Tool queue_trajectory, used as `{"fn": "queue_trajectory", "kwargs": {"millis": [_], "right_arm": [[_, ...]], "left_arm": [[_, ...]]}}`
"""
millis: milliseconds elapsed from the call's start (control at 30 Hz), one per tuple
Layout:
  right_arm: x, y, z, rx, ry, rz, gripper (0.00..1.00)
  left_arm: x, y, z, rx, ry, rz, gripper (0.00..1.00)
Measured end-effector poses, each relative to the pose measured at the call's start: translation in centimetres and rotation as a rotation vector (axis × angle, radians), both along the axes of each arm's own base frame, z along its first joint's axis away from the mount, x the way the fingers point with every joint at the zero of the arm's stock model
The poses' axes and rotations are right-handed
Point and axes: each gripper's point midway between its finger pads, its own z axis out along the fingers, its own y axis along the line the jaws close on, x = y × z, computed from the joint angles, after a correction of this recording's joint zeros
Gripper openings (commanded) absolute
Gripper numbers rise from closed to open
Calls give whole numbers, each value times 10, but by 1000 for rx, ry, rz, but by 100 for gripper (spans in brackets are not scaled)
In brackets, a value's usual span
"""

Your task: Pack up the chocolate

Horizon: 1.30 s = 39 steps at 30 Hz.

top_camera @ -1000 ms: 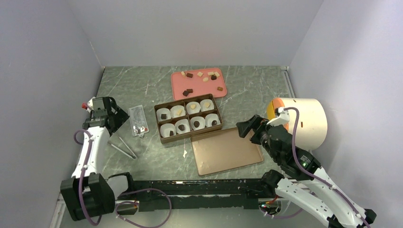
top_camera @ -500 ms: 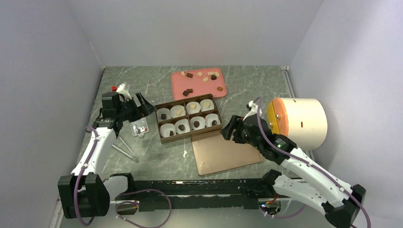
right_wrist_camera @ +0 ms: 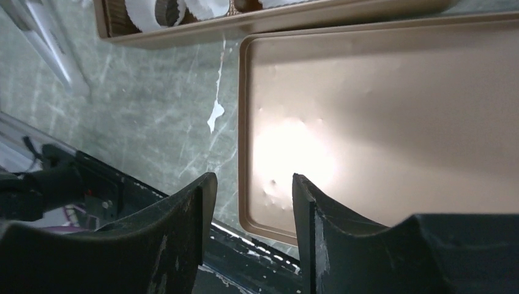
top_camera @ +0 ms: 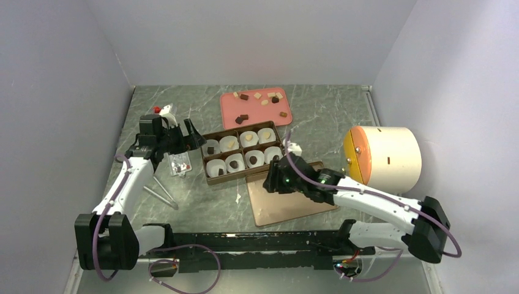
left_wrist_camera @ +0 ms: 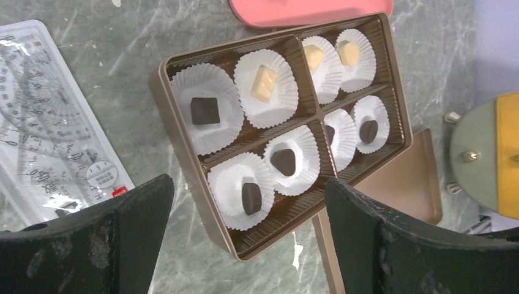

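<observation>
Both arms have come in from the sides. The right hand [right_wrist_camera: 252,180] has swung away from the white cylinder with the orange face [top_camera: 392,156] and now hangs low over the left part of the flat brown lid [right_wrist_camera: 398,122]. The left hand [left_wrist_camera: 248,190] has moved from the left edge to the left end of the brown divided box [left_wrist_camera: 190,160].

We see the left hand spread wide, holding nothing. The right hand has narrowed to about half open, with only the lid's rim below the gap, and it grips nothing.

The chocolate [left_wrist_camera: 204,111] fills the box: each of the eight white paper cups [left_wrist_camera: 211,131] holds one piece, some dark, some cream. More loose chunks lie on the flat pink tray [top_camera: 257,113] at the far side.

With no cup left free, we judge that filling is done and closing the box is the step in hand. Next, the right hand must drop to the lid's thin edge, pinch it, lift it and seat it squarely on the box. The left hand could steady the box.

The clear plastic ruler [left_wrist_camera: 49,141] left of the box carries scale marks and a small label, and some of the scale's numbers can be read. We find no brand anywhere.
</observation>
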Motion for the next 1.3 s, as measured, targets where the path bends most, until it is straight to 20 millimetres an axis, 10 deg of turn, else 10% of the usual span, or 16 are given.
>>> {"fn": "queue_trajectory", "kwargs": {"millis": [600,1300], "right_arm": [[-25,75,-78,-277,27,160,41],[-26,84,-110,-353,48,194,28]], "left_arm": [[0,8,-14,45,44,39,97],[0,10,-14,50,45,46,97]]}}
